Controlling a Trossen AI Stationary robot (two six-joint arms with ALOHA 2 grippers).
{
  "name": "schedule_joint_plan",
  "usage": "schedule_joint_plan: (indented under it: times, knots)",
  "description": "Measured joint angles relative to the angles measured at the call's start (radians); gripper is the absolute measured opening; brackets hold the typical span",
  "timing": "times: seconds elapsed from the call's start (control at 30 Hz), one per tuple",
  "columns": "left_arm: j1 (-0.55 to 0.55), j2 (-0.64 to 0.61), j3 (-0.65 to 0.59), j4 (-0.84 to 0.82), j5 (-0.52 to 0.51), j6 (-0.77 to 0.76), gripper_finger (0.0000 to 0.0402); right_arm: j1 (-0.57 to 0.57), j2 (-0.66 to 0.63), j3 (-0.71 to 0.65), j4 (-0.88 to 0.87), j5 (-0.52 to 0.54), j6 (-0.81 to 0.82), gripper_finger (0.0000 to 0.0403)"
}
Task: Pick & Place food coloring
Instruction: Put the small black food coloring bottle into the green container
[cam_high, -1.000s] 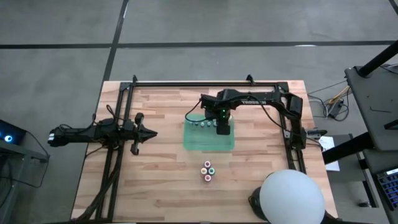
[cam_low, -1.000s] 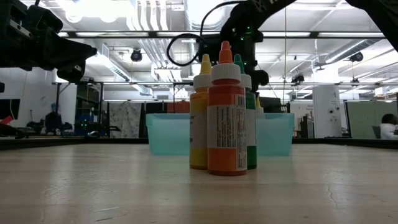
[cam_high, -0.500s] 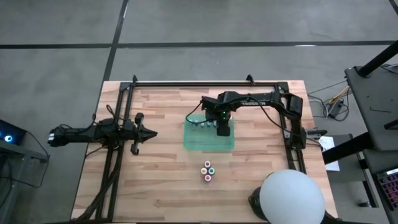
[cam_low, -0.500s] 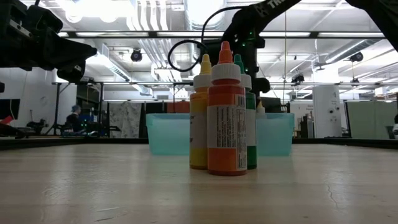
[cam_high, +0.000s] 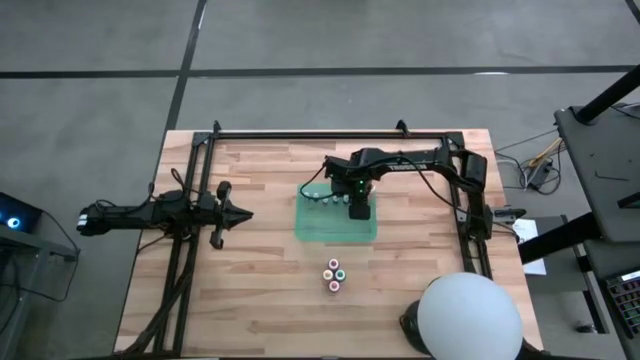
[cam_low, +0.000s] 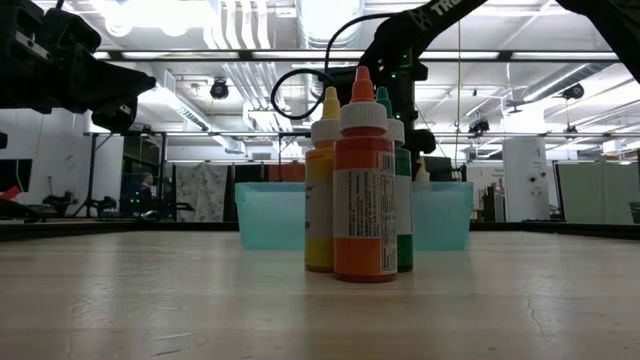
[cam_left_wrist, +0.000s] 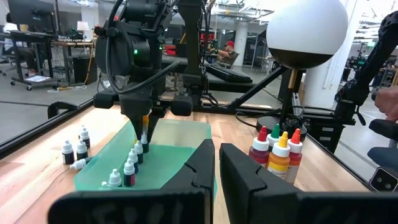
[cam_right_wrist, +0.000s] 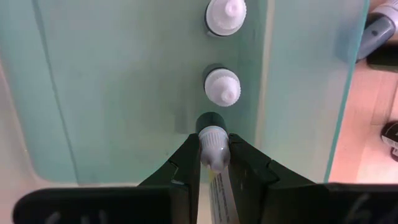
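Observation:
A shallow green tray (cam_high: 320, 232) lies mid-table. A row of tiny white-capped food coloring bottles (cam_left_wrist: 129, 168) stands upright along its far side (cam_high: 325, 199). My right gripper (cam_high: 357, 207) points down over that row's right end, shut on one more tiny bottle (cam_right_wrist: 213, 149). A few tiny bottles (cam_left_wrist: 78, 149) are on the wood beyond the tray. Several taller dropper bottles (cam_high: 335, 274) stand clustered nearer the front edge. My left gripper (cam_high: 245, 213) waits shut and level at the table's left. My right gripper pinches the tiny bottle between its two fingers (cam_right_wrist: 186, 158), coming from above and pointing down. The labelled body (cam_right_wrist: 219, 193) lies back between the fingers, and the pale cap end (cam_right_wrist: 213, 148) shows past their tips. Whether the bottle touches the tray floor cannot be told.
A dark metal frame (cam_high: 330, 131) runs along the table's far edge and both sides. A white dome (cam_high: 468, 318) sits at the near right corner. Bare wood lies left of the tray and around the taller bottles (cam_low: 360, 190).
My right gripper has sunk a little toward the tray with the tiny bottle still between its fingers.

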Motion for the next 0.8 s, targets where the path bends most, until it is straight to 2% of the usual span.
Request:
schedule_joint_plan:
  times: [0.8]
  knots:
    - [0.001, 0.000, 0.000, 0.000, 0.000, 0.000, 0.0000, -0.006, 0.000, -0.012, 0.024, 0.025, 0.007, 0.0054]
